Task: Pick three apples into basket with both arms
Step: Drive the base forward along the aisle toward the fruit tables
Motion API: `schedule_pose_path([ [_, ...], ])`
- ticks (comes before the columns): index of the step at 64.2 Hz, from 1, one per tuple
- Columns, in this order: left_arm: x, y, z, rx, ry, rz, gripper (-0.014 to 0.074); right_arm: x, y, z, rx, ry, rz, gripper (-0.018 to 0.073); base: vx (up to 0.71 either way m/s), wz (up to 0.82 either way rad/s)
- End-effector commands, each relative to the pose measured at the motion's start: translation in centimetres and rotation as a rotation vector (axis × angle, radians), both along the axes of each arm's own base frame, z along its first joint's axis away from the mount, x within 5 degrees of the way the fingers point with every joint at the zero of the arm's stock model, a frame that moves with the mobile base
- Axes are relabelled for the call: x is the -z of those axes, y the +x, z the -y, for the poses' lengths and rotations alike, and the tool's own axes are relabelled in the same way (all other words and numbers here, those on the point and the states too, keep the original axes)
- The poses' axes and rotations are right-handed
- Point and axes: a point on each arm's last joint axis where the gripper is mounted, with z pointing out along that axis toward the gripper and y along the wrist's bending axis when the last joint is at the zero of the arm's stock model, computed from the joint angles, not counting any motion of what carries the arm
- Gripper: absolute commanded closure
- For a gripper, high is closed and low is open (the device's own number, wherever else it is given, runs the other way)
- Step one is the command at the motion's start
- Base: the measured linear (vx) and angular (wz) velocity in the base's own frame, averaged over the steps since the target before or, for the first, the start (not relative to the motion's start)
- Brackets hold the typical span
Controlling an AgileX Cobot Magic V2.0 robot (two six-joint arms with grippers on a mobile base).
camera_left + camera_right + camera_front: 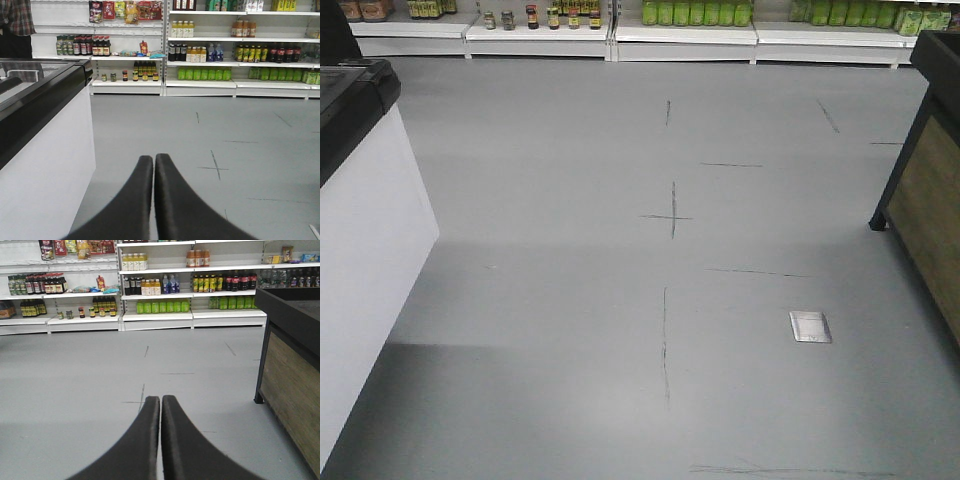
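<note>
Left pincer (154, 158) and right pincer (160, 399) we log closed, empty; grey marked floor (570, 200), stocked shelves (200, 60) beyond.

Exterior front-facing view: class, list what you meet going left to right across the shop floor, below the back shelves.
white cabinet → black cross mark → metal floor plate → wood-panelled stand

Grey floor (570, 200) with dark cross marks (672, 215), a square metal plate (810, 327), white counter (370, 250) at left.
</note>
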Motion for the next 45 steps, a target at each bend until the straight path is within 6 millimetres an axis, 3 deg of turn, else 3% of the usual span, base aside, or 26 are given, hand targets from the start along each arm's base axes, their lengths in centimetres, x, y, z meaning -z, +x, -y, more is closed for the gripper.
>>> schedule_pose_path([
  [1,-1.61,-0.22,-0.01,-0.003,0.002,0.115,0.0602,-0.26,0.00,0.01,0.002,-0.017,0.069,0.0564,0.12,-0.03],
  [45,-1.61,-0.22,-0.01,-0.003,0.002,0.115,0.0602,-0.26,0.00,0.01,0.002,-0.017,0.069,0.0564,0.15,-0.06],
])
